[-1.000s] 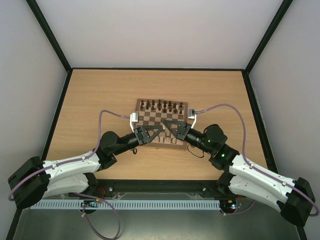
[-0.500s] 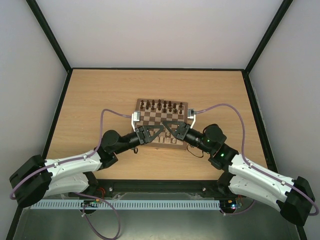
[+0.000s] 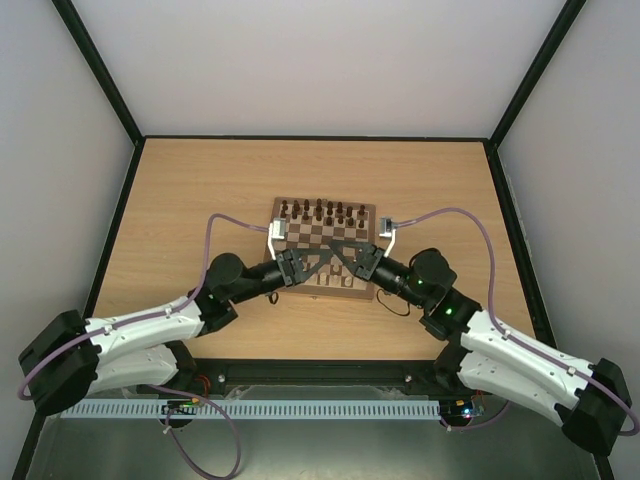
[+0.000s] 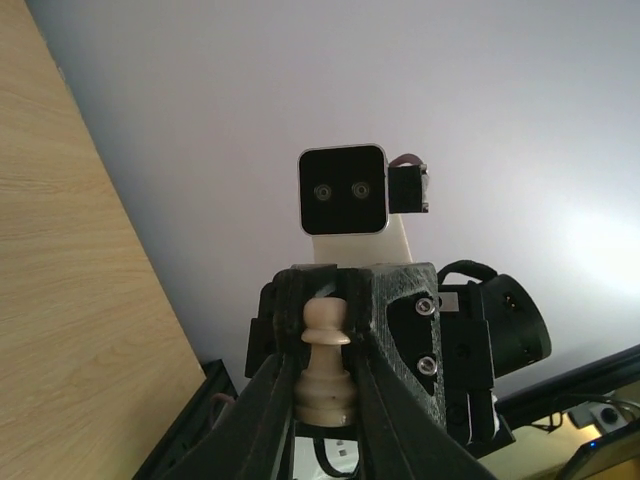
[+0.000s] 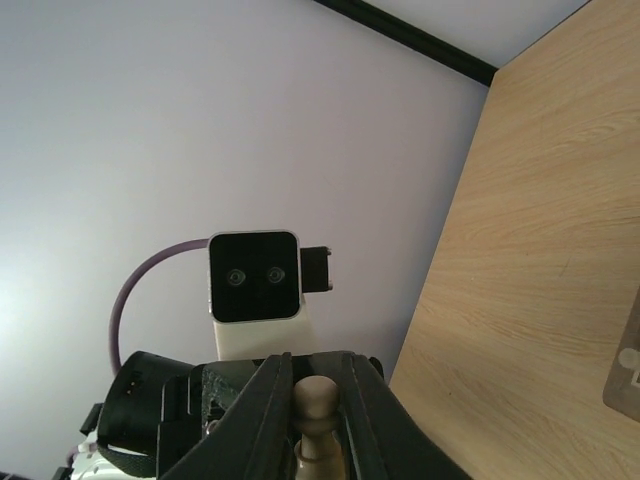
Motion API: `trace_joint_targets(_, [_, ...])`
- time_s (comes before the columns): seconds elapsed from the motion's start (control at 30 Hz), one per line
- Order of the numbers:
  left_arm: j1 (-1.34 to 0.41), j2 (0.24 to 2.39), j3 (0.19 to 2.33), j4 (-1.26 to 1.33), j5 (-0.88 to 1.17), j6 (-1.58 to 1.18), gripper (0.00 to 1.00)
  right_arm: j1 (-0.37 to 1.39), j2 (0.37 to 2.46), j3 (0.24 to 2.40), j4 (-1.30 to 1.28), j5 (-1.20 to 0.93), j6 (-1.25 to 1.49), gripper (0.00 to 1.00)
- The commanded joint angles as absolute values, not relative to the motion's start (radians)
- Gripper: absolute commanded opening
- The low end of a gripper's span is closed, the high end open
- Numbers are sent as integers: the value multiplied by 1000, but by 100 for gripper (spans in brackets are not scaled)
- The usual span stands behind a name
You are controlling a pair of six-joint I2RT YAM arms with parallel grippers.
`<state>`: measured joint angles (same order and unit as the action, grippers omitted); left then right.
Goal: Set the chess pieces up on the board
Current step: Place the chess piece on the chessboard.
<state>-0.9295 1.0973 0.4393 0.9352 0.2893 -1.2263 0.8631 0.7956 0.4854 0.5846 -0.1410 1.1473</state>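
The board [image 3: 372,292] lies mid-table with dark brown pieces [image 3: 320,210] along its far row. A few pale chess pieces [image 3: 343,283] show on its near row; others are hidden under the arms. My left gripper [image 3: 324,256] and right gripper [image 3: 337,252] meet tip to tip above the board's near half. In the left wrist view my left gripper [image 4: 327,305] is shut on the base of a pale pawn [image 4: 325,375]. In the right wrist view my right gripper [image 5: 317,365] is closed around the head of a pale pawn [image 5: 316,400], seemingly the same one.
The wooden table [image 3: 180,200] is bounded by a black frame [image 3: 120,200] and pale walls. Purple cables [image 3: 230,225] loop from each wrist camera beside the board's left and right edges.
The left gripper has edged toward the right one over the board, and their fingertips still meet. The left arm has reached a little farther right.
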Motion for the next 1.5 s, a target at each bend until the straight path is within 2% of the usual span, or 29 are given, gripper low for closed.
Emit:
trace_joint_targets(0.0, [-923, 1079, 551, 786, 353, -1129, 10, 861, 746, 517, 489, -102, 1096, 19])
trace_joint_targets(0.1, [-924, 1086, 560, 751, 378, -1117, 10, 862, 721, 521, 452, -87, 1076, 27])
trace_joint_targets(0.17, [-924, 1085, 554, 736, 387, -1111, 10, 861, 713, 535, 410, -83, 1061, 37])
trace_joint_targets(0.3, [-923, 1072, 557, 678, 426, -1085, 10, 860, 721, 597, 287, -78, 1013, 50])
trace_joint_targets(0.53, [-914, 961, 562, 435, 469, -965, 11, 861, 684, 674, 134, -84, 931, 69])
trace_joint_targets(0.63, [-908, 896, 554, 319, 486, -911, 11, 860, 703, 747, 19, -101, 874, 73])
trace_joint_targets(0.8, [-903, 766, 522, 142, 492, -837, 12, 861, 866, 879, -154, -242, 755, 74])
trace_joint_targets(0.87, [-901, 719, 495, 110, 502, -825, 12, 854, 933, 900, -155, -353, 719, 74])
trace_joint_targets(0.97, [-901, 649, 442, 119, 543, -828, 12, 790, 1001, 860, -34, -647, 744, 74])
trace_joint_targets(1.07, [-903, 571, 414, 103, 583, -825, 13, 749, 1054, 851, -43, -760, 712, 72])
trace_joint_targets(1.23, [-902, 498, 399, 33, 623, -805, 14, 747, 1064, 833, -69, -877, 660, 66])
trace_joint_targets(1.4, [-902, 482, 349, 81, 672, -826, 15, 749, 1053, 752, -20, -1002, 665, 53])
trace_joint_targets(1.47, [-902, 488, 333, 101, 691, -830, 15, 750, 1042, 738, -55, -991, 642, 51])
